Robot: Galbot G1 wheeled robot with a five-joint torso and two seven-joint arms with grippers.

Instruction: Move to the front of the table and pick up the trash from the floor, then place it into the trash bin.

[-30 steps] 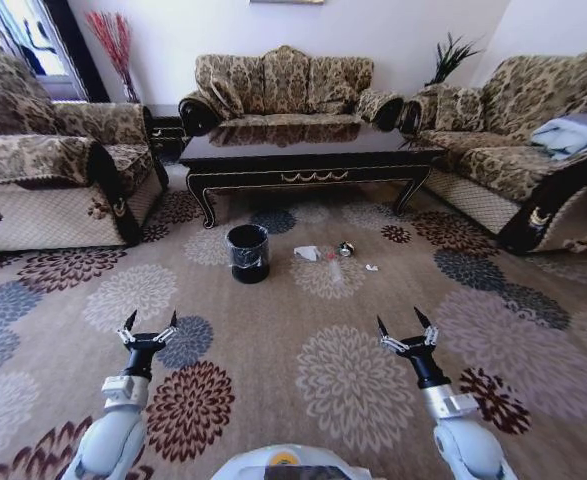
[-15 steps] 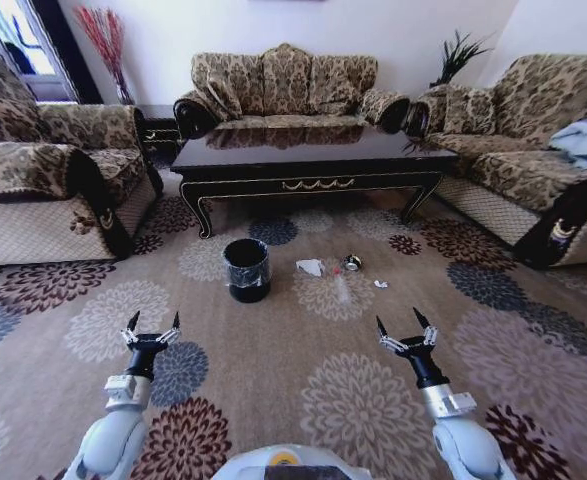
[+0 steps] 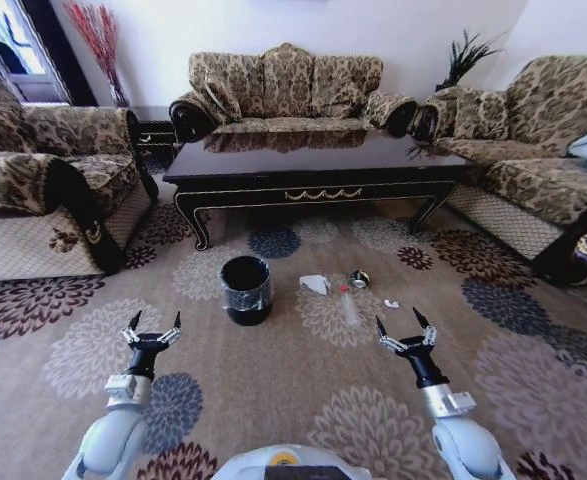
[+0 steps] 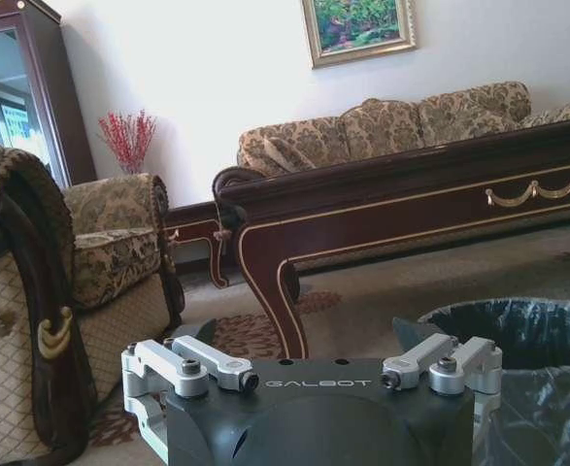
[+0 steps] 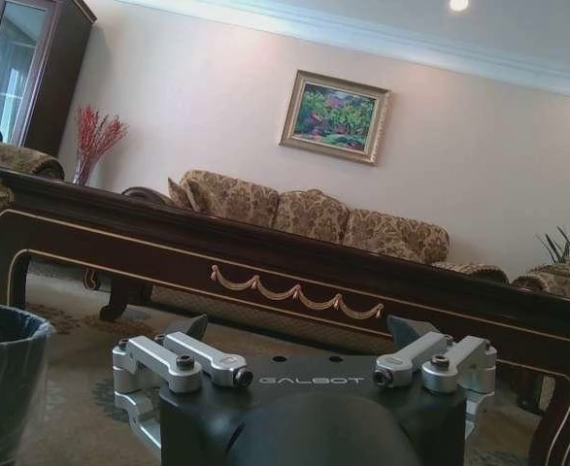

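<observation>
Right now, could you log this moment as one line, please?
left pincer: open, empty | right pincer: open, empty | trash: on floor | trash bin: upright

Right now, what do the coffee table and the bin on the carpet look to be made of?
The table looks like dark-brown wood with a glossy lacquer: its top mirrors the sofa, and gold trim edges the apron. The trash bin appears to be black plastic, lined with a thin clear bag that wrinkles and glints.

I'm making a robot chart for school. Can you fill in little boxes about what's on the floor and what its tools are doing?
bin: trash bin, black, upright on the carpet before the coffee table
trash: white paper, clear bottle, shiny round object, small white bit, all right of the bin
left tool: open, empty, above carpet
right tool: open, empty, near the bottle
</observation>
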